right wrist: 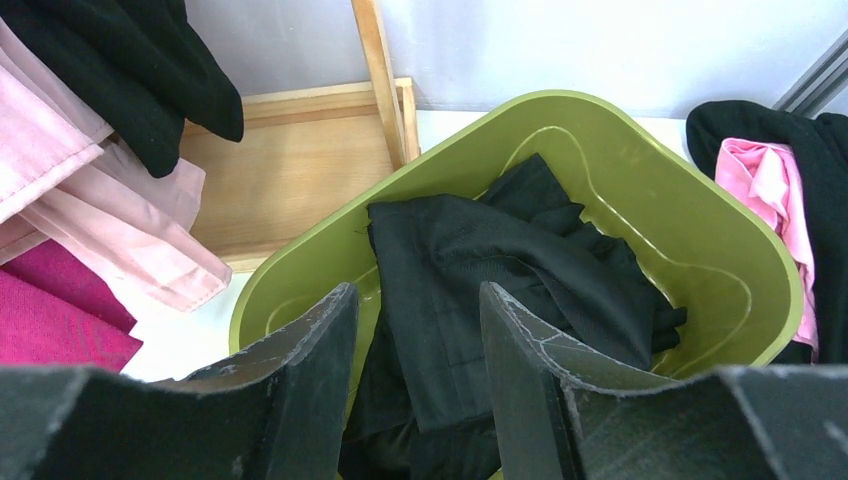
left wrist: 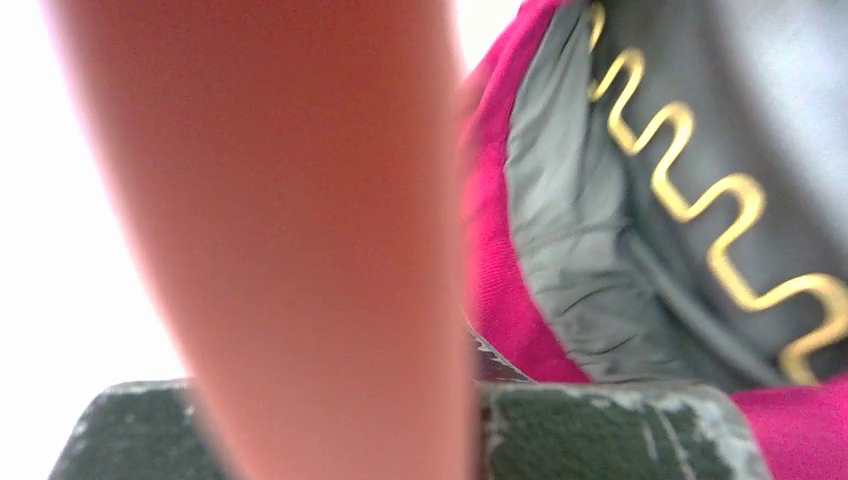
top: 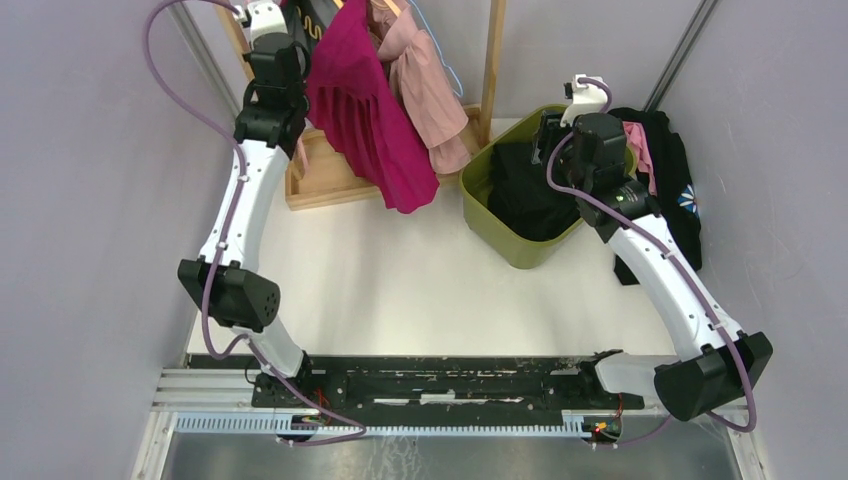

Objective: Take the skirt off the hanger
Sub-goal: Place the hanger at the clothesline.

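Note:
The magenta skirt (top: pixel 370 120) hangs from the top of the wooden rack at the back left, its hem near the table. The left wrist view shows its grey-lined waistband (left wrist: pixel 560 230) close up. The hanger itself I cannot make out. My left gripper (top: pixel 285 20) is high up at the skirt's left top edge and shut. A blurred salmon shape (left wrist: pixel 300 250) covers the gap between its fingers (left wrist: pixel 610 430); what it is I cannot tell. My right gripper (top: pixel 553 132) hovers open over the green bin (right wrist: pixel 700 190), with nothing between its fingers (right wrist: pixel 300 370).
A black garment (right wrist: pixel 500 250) lies in the green bin (top: pixel 480 205). Pink clothes (top: pixel 430 90) and a black piece with gold zigzag trim (left wrist: pixel 700 200) hang beside the skirt. The rack has a wooden base (top: pixel 320 180) and post (top: pixel 492 60). Black and pink clothes (top: pixel 665 160) are heaped at the right.

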You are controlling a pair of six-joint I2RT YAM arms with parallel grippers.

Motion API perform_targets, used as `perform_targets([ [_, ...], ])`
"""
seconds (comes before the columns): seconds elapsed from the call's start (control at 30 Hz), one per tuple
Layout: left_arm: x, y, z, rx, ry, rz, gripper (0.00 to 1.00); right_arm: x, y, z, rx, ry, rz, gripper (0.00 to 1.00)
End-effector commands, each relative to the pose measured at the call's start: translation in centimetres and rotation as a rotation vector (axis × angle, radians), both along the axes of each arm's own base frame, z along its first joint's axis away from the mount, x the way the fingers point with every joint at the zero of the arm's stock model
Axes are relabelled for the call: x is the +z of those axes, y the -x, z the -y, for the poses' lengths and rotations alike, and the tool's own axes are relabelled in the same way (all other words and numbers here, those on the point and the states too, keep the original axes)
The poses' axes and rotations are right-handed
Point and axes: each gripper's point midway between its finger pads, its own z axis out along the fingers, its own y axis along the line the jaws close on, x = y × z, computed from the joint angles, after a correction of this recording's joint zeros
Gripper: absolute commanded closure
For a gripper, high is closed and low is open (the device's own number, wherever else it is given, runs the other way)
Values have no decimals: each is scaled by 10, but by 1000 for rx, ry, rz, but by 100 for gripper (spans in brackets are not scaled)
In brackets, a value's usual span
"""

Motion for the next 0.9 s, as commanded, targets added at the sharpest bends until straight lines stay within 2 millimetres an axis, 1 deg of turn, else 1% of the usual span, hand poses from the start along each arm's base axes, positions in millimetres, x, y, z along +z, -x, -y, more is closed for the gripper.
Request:
perform_targets([
  [0.0,83,10,-5,25,11,234,97,29,6,1,-1,-47,73,46],
  [0.03,86,6,-4,25,5,230,97,29,6,1,-2,-46,74,46],
  [0.07,95,1,-4,30,2,243,97,29,6,1,-5,-44,75,46],
  [0.17,103,-11,-6,48,-10,255,97,29,4,3,-11,-29,74,46],
  [0.33,106,-35,-17,84,-18,276,97,32,0,4,-17,-7,74,46],
  [0.43,101,-48,-24,112,-8,289,97,32,-5,3,-13,9,66,46],
  [0.53,102,-57,-27,133,7,336,97,30,-11,2,-10,33,52,46],
  [0.67,113,-60,-33,164,24,413,97,30,-18,-3,12,51,37,46],
  [0.73,114,-65,-35,161,32,431,97,29,-20,-5,19,55,32,47],
  [0.87,99,-78,-42,136,47,413,97,25,-23,-8,28,58,21,47],
])
